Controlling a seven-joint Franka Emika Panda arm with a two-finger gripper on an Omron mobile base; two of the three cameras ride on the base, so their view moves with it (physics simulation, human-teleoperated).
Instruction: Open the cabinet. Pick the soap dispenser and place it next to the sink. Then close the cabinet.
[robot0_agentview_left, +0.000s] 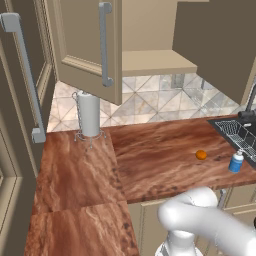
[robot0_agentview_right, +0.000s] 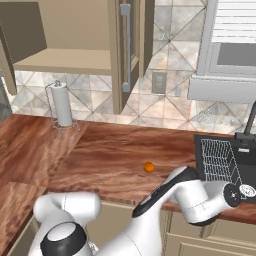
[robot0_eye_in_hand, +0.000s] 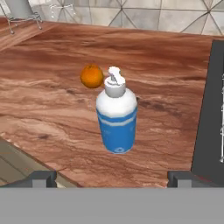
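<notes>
A wood-grain counter (robot0_agentview_left: 150, 150) is stretching across the simulated kitchen, running from a tall brown cabinet (robot0_agentview_left: 15, 125) at its left end to a dark sink (robot0_agentview_right: 220, 160) at its right end. Above the counter's back edge, the beige wall cabinet (robot0_agentview_left: 150, 60) is standing with both doors swung open, its left door (robot0_agentview_left: 87, 45) showing a long grey bar handle (robot0_agentview_left: 105, 42), and its one visible shelf is lying bare. A tiled wall (robot0_agentview_right: 170, 105) is filling the space between the cabinet and the counter. The white robot arm (robot0_agentview_right: 165, 210) is reaching low along the counter's front edge toward the sink. A wire rack (robot0_agentview_right: 220, 159) is sitting inside the sink basin, with a dark faucet (robot0_agentview_left: 248, 112) rising at the basin's back. A white paper towel roll (robot0_agentview_left: 89, 115) on a wire stand is standing upright near the counter's back edge, toward the left. The blue soap dispenser (robot0_eye_in_hand: 116, 114) with a white pump top is standing upright on the counter near its front edge, just beside the sink's left rim. The gripper (robot0_eye_in_hand: 111, 178) is hanging wide open and holding nothing, its two dark tips still short of the bottle ahead of them. A small orange ball (robot0_eye_in_hand: 92, 76) is lying on the counter just behind the bottle, toward the left.
</notes>
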